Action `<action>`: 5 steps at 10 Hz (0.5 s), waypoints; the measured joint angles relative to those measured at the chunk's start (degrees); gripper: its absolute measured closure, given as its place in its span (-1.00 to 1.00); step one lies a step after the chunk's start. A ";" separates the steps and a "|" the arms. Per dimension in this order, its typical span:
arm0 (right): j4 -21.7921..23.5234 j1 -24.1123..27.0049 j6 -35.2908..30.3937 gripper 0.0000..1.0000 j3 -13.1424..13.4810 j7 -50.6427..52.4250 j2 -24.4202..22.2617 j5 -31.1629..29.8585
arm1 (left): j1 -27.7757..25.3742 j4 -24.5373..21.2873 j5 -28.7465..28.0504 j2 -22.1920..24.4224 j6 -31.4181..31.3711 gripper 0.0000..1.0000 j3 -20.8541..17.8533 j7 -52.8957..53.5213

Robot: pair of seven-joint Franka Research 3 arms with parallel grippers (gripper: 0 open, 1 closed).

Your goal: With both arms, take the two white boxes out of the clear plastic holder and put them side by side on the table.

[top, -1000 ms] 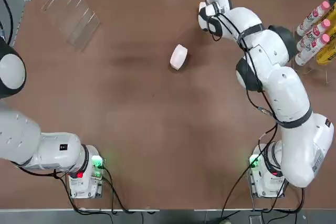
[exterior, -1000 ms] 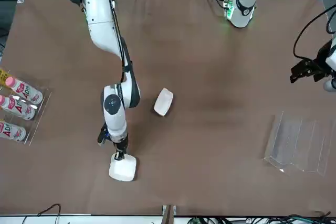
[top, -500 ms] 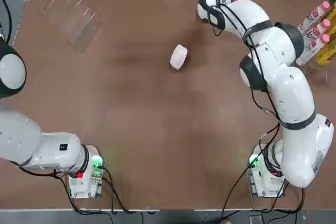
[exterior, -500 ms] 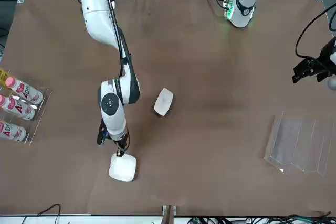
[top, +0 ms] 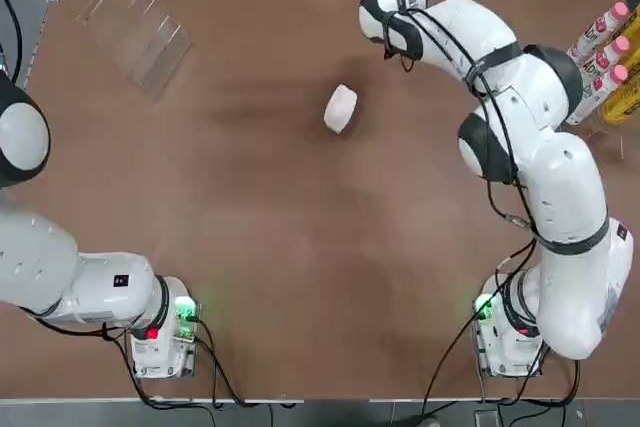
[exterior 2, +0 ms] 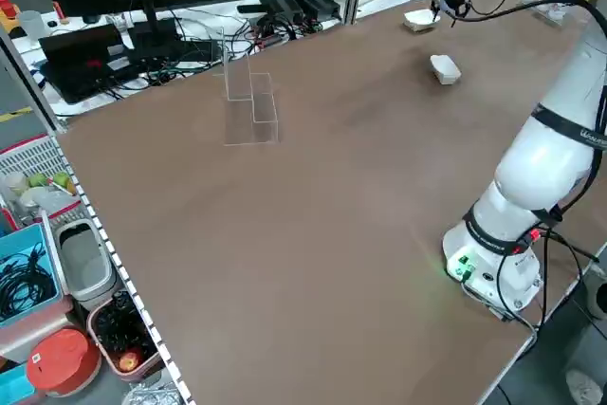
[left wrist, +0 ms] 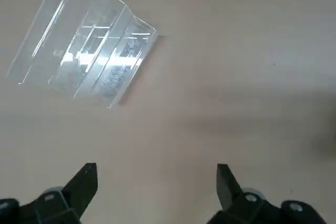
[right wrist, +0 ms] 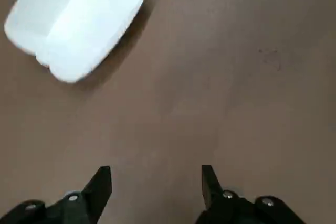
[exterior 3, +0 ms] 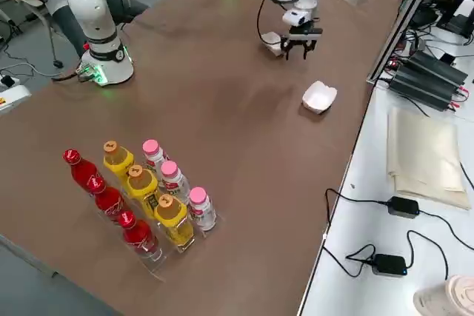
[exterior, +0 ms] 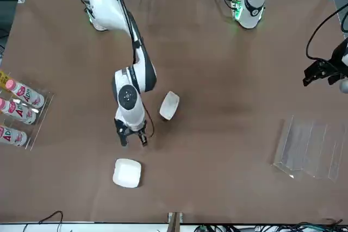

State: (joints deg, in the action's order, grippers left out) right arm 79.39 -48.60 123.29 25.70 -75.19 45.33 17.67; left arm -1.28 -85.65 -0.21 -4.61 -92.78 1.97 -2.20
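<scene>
Boxes, two of them, plain white with rounded corners, lie near each other on our flat brown table [exterior: 217, 177]: one [exterior: 126, 173] beyond our right gripper [exterior: 134, 140], the other [exterior: 169, 106] nearer our left side. Our right gripper hovers beside the first, fingers wide apart, holding nothing. The clear slotted plastic holder [exterior: 310, 150] stands empty at our far left; near it, our left gripper [left wrist: 157, 182] hangs fully open, empty.

From the front view I can read a red "A" on two pink-capped bottles [exterior: 19, 112]; other lettering is too small.
</scene>
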 joint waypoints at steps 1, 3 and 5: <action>0.69 0.10 -0.12 -0.65 -1.13 5.89 -0.51 1.70 | -0.01 0.00 0.00 0.00 0.01 -1.00 0.00 0.00; 5.73 -0.03 5.70 -0.67 -3.14 16.32 -3.55 3.77 | -0.03 0.00 0.00 -0.02 0.02 -1.00 -0.02 0.00; 12.72 -0.75 13.38 -0.78 -6.21 21.74 -7.13 3.81 | -0.03 0.00 0.00 -0.05 0.03 -1.00 -0.03 0.00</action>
State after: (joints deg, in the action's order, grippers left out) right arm 92.11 -49.36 136.67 19.50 -53.45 38.21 21.48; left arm -1.31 -85.65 -0.21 -4.66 -92.76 1.95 -2.20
